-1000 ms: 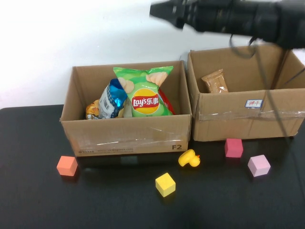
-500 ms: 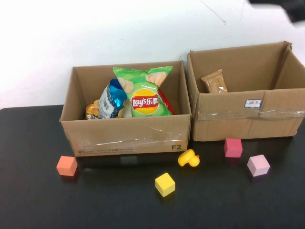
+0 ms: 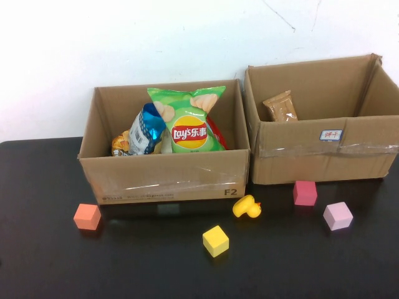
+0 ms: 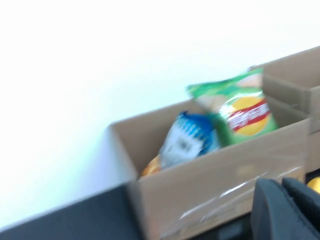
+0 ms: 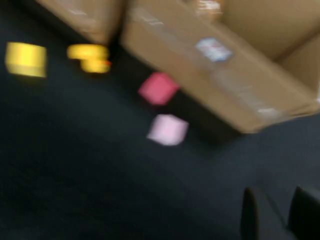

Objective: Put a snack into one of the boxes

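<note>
The left cardboard box [image 3: 168, 177] holds a green Lay's chip bag [image 3: 189, 124], a blue snack bag [image 3: 146, 129] and a gold packet [image 3: 120, 144]. The right cardboard box [image 3: 324, 152] holds a brown snack packet [image 3: 280, 106]. Neither arm shows in the high view. In the left wrist view, my left gripper [image 4: 282, 200] is shut and empty, well back from the left box [image 4: 215, 185]; the green bag [image 4: 240, 107] and the blue bag [image 4: 190, 140] show inside it. In the right wrist view, my right gripper [image 5: 275, 215] is open and empty over the black table, near the right box [image 5: 225, 65].
On the black table in front of the boxes lie an orange cube [image 3: 87, 216], a yellow cube [image 3: 216, 240], a yellow rubber duck [image 3: 247, 207], a red-pink cube [image 3: 305, 192] and a light pink cube [image 3: 338, 215]. A white wall stands behind the boxes.
The right arm, stretched across the top of the high view over the right box a second ago, has pulled back to the right and out of that view. Boxes and snacks have not moved.
</note>
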